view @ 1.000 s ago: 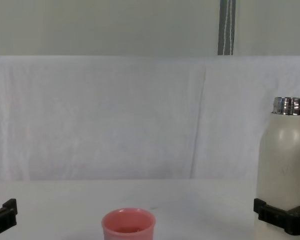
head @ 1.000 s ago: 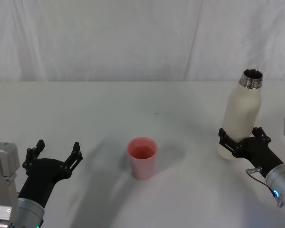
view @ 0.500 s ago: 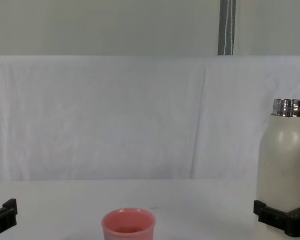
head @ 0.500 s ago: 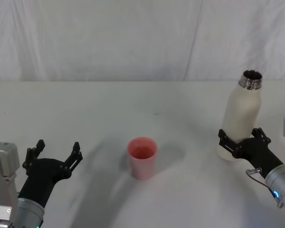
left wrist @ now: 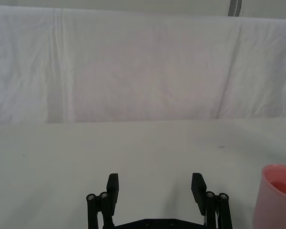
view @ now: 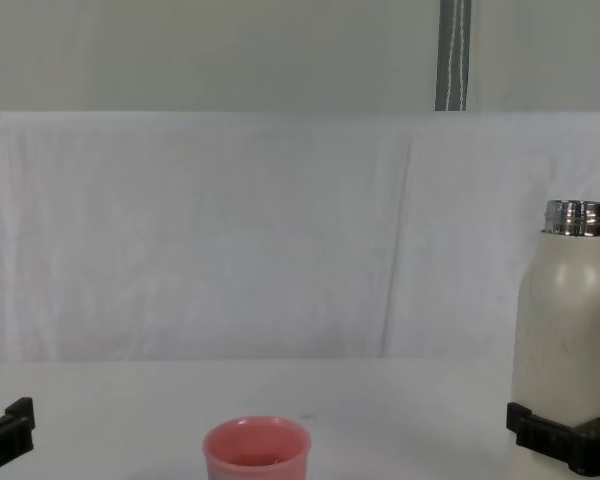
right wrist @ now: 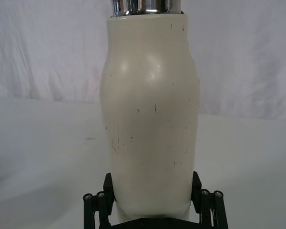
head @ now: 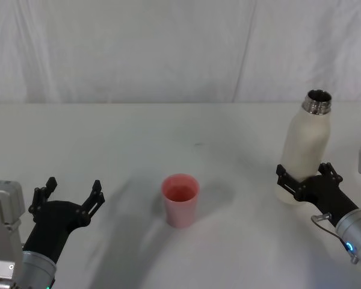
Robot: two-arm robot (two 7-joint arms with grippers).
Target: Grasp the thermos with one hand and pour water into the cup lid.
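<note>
The cream-white thermos (head: 307, 141) stands upright at the right of the white table, its steel neck uncapped. My right gripper (head: 304, 176) is shut on its lower body, one finger pressed on each side, as the right wrist view shows at the gripper (right wrist: 152, 188) and thermos (right wrist: 152, 119). The chest view has the thermos (view: 565, 320) at its right edge. The pink cup lid (head: 180, 198) sits at the table's middle, well left of the thermos. At the near left my left gripper (head: 73, 188) hovers open with nothing in it, the cup lid (left wrist: 279, 195) off to its side.
A white cloth backdrop (head: 168, 48) closes off the far edge of the table (head: 138, 138). Bare tabletop lies between the cup lid (view: 257, 450) and the thermos, and between the cup lid and the left gripper (left wrist: 155, 183).
The thermos and my right gripper have shifted down very slightly. The left arm and the cup lid have not moved.
</note>
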